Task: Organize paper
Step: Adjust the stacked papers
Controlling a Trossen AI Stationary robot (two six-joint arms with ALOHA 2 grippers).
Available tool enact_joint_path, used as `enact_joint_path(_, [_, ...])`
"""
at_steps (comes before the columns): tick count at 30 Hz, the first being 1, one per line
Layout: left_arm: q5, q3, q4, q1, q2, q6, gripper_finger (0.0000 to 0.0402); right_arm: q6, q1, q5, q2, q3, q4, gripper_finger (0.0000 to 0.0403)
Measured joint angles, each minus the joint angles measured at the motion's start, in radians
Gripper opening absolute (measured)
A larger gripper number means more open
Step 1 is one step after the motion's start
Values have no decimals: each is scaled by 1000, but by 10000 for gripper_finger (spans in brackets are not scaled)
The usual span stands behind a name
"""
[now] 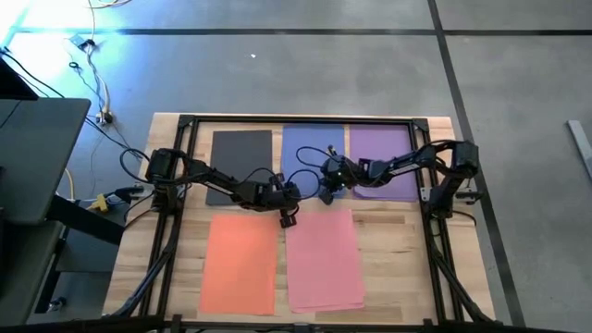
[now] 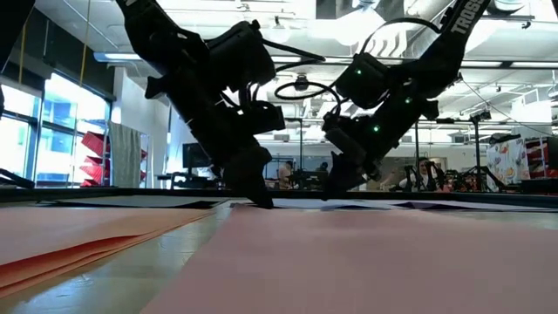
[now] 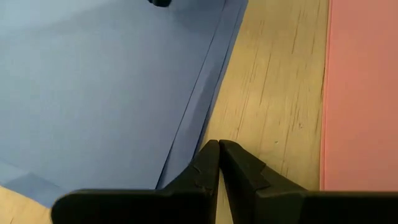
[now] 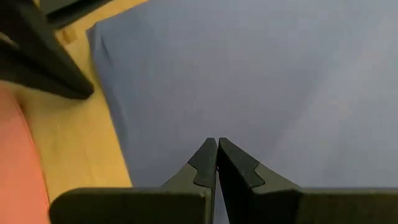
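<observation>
From above, the wooden counter (image 1: 407,250) carries five sheets: dark grey paper (image 1: 239,153), blue paper (image 1: 305,153) and purple paper (image 1: 388,153) along its far edge, orange paper (image 1: 240,264) and pink paper (image 1: 324,259) along its near edge, though the arms hide the blue sheet's near part. The wrist views alone show both tools pressed together and pinching nothing: the left tool (image 3: 219,149) on bare wood between blue and pink, the right tool (image 4: 217,146) over the blue sheet. The table-level view flattens the far sheets into thin strips.
</observation>
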Motion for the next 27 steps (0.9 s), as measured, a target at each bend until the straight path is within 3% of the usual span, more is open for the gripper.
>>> enact_joint_path(8, [4,-2,9,1,1,0,0,44,-3,168,7,1,59,0])
enact_joint_path(16, [6,-2,13,1,2,-9,0,35,-3,107,75,5,63,0])
enact_joint_path(27, [6,-2,15,0,2,-9,0,-68,31,63,56,1,57,0])
